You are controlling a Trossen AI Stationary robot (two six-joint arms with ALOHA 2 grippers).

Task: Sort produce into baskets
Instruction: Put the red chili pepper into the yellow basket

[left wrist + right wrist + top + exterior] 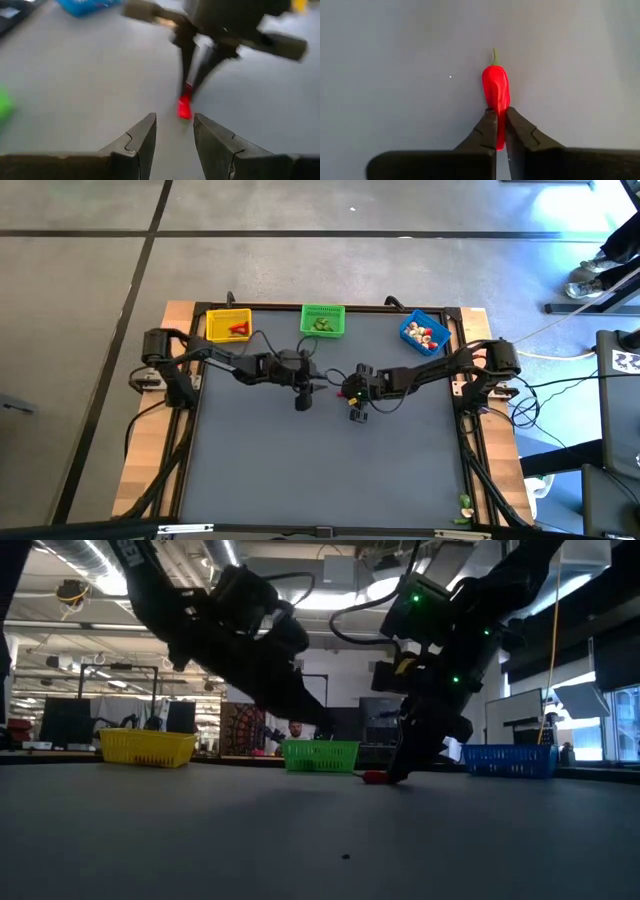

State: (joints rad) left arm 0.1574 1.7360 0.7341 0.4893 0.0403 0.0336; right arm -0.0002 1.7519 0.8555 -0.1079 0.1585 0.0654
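1. In your high view the yellow basket (228, 325) sits at about 11 o'clock on the table (320, 470), the green basket (322, 320) at 12 and the blue basket (425, 332) at 1. You can see red pieces in the yellow one, green in the green one, and red and cream bits in the blue one; the low view shows only their mesh sides.
2. Your left gripper (303, 398) hangs near the table's centre, just left of the right one. The left wrist view shows its fingers (140, 140): they stand parted with nothing between them.
3. The red chili pepper (496, 92) lies on the table at centre, slightly toward 1 o'clock. From above it is just a small bit of red by your right gripper's fingers; the right wrist view shows its green stem pointing away from the fingers.
4. Your right gripper (501, 127) is clenched on the pepper's narrower half. The low view shows the pepper (375, 777) resting on the surface under those fingertips.
5. A few stray pieces (466, 505) lie off the mat at about 4 o'clock, seen only from above.
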